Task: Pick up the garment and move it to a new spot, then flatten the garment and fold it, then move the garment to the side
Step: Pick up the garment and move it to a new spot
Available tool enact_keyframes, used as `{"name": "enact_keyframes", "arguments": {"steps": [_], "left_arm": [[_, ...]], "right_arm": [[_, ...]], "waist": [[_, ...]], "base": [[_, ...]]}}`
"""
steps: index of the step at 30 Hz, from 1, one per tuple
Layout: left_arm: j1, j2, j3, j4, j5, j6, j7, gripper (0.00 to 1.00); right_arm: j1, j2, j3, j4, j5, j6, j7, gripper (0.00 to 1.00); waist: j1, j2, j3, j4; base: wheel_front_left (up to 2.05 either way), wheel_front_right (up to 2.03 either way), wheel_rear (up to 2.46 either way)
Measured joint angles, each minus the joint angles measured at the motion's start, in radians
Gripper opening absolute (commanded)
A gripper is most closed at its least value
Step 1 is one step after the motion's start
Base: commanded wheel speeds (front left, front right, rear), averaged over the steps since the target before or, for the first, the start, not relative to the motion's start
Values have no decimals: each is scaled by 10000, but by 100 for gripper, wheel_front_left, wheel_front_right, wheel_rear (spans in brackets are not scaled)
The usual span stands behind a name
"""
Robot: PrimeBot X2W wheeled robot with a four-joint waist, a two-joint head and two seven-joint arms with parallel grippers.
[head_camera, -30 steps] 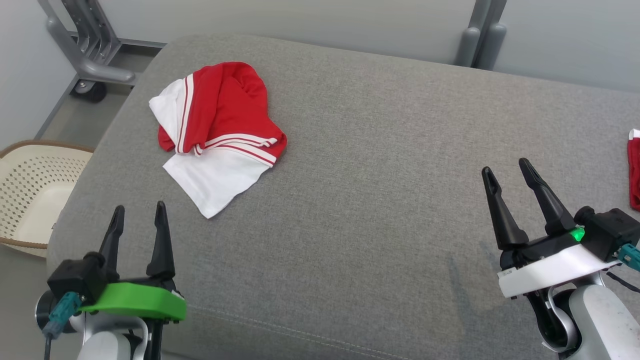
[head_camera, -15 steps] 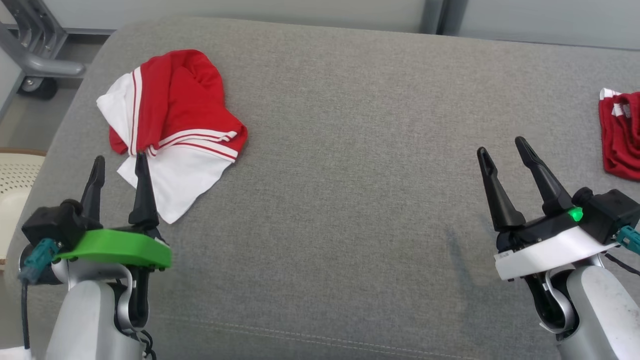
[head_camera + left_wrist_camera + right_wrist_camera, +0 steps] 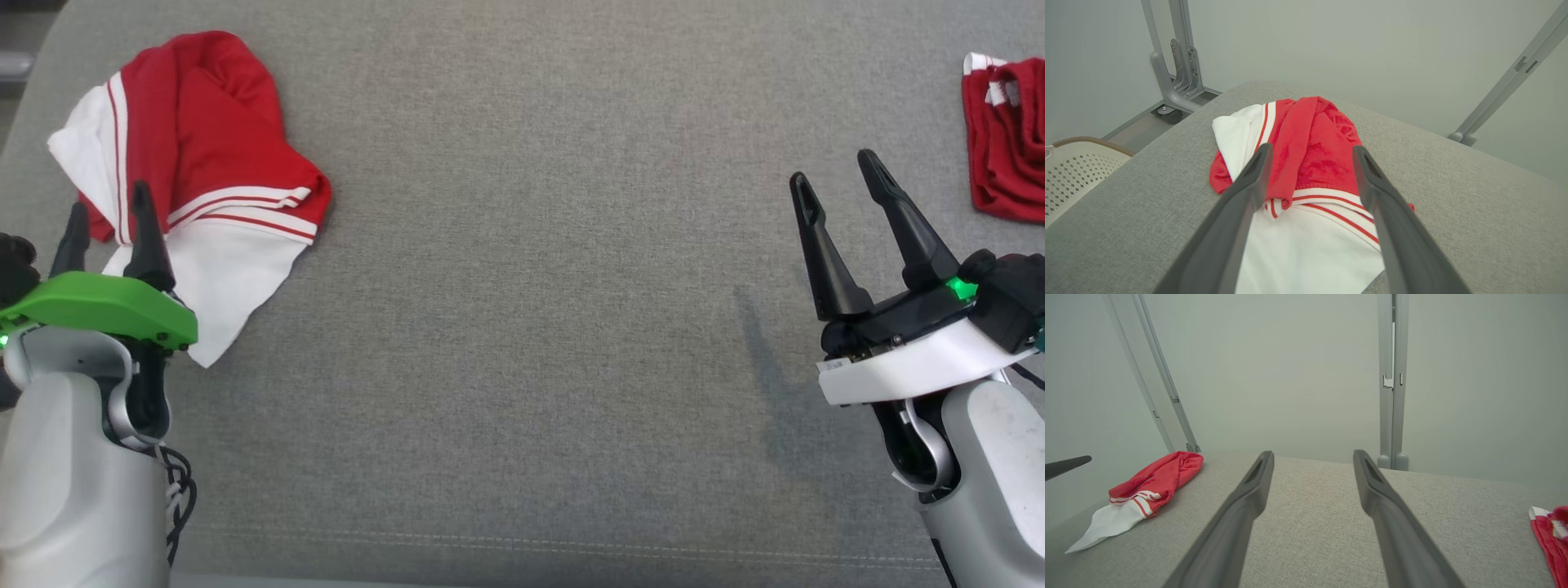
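From where I stood, none of the job looked done. The red-and-white garment (image 3: pixel 196 163) lay crumpled at the far left of the grey cushion (image 3: pixel 522 327), neither lifted, flattened nor folded. The left gripper (image 3: pixel 108 198) hung at its near white edge, fingers spread and empty. The right gripper (image 3: pixel 833 167), also spread and holding nothing, was well apart, near a second red bundle (image 3: pixel 1008 139). Picking up, moving, smoothing, folding and setting aside all seemed left to do.

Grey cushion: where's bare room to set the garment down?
Bare: the wide middle of the grey cushion, between the red-and-white garment and the right gripper, down to the stitched seam near the robot. Crowded: the left end, with the left gripper at the garment, and the far right corner, where a second red cloth lies.
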Motion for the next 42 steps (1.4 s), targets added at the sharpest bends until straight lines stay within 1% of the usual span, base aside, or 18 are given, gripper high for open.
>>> {"name": "enact_keyframes", "arguments": {"steps": [4,11,13,20,21,22,23,24,25,31,35,36,42], "left_arm": [[-598,194,322,692,-205,167,336,100],[-1433,562,548,1891,-205,499,976,100],[-1578,648,591,2324,-176,780,1174,100],[-2019,890,591,3256,-73,922,1352,100],[-2128,941,593,3356,-69,922,1350,97],[-2193,982,589,3417,-67,922,1348,77],[-2243,1003,583,3471,-67,922,1346,50],[-2294,1016,573,3544,-67,922,1335,31],[-2350,1026,558,3628,-46,922,1298,0],[-2555,947,487,4008,2,842,970,0],[-2554,892,401,4163,6,525,575,0],[-2554,892,401,4163,6,525,575,0],[-2548,805,-44,4019,245,-38,-336,0]], "right_arm": [[-229,-8,19,-54,-84,2,0,100],[-678,8,48,-59,-88,6,0,100],[-748,13,48,-52,-88,12,0,100],[-798,25,-79,100,-88,12,0,100],[-808,27,-92,123,-88,12,0,100],[-829,33,-94,144,-88,12,0,100],[-866,36,-98,167,-88,12,0,100],[-910,38,-105,176,-88,12,0,100],[-932,38,-115,178,-90,12,0,100],[-946,113,-182,314,-148,13,0,100],[-967,322,-169,418,-148,15,0,100],[-967,322,-169,418,-148,15,0,100],[-971,399,-245,600,-148,92,0,100]], "waist": [[0,0,458,-256],[1,0,1131,-788],[1,0,1288,-945],[0,0,1671,-1380],[0,1,1703,-1412],[0,0,1727,-1437],[0,0,1741,-1454],[0,0,1747,-1464],[0,0,1746,-1466],[0,0,1663,-1420],[0,0,1478,-1386],[0,0,1478,-1386],[0,0,1052,-1363]], "base": [[0,0,0],[0,0,0],[0,0,0],[0,0,0],[0,0,0],[0,0,0],[0,0,0],[0,0,0],[0,0,0],[0,0,0],[0,0,0],[0,0,0],[0,0,0]]}}
